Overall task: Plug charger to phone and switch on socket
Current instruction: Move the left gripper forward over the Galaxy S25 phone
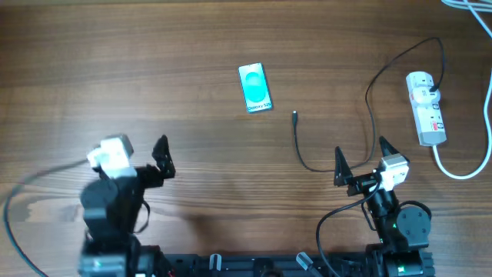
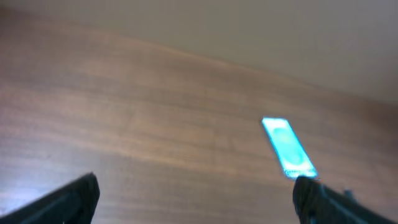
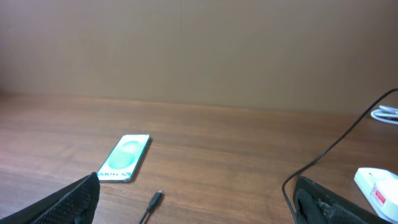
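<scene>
The phone (image 1: 255, 88) lies flat with its cyan screen up at the table's middle back; it also shows in the left wrist view (image 2: 288, 147) and the right wrist view (image 3: 125, 157). The charger's black plug tip (image 1: 294, 116) lies loose just right of the phone, also seen in the right wrist view (image 3: 155, 199). Its thin cable (image 1: 373, 85) curves to the adapter in the white socket strip (image 1: 427, 108) at the right, whose end shows in the right wrist view (image 3: 377, 183). My left gripper (image 1: 162, 158) is open and empty. My right gripper (image 1: 361, 160) is open and empty, near the cable loop.
The socket's thick white cord (image 1: 461, 171) loops off the table's right edge. Another white cord (image 1: 469, 9) shows at the top right corner. A black cable (image 1: 31, 185) trails from the left arm.
</scene>
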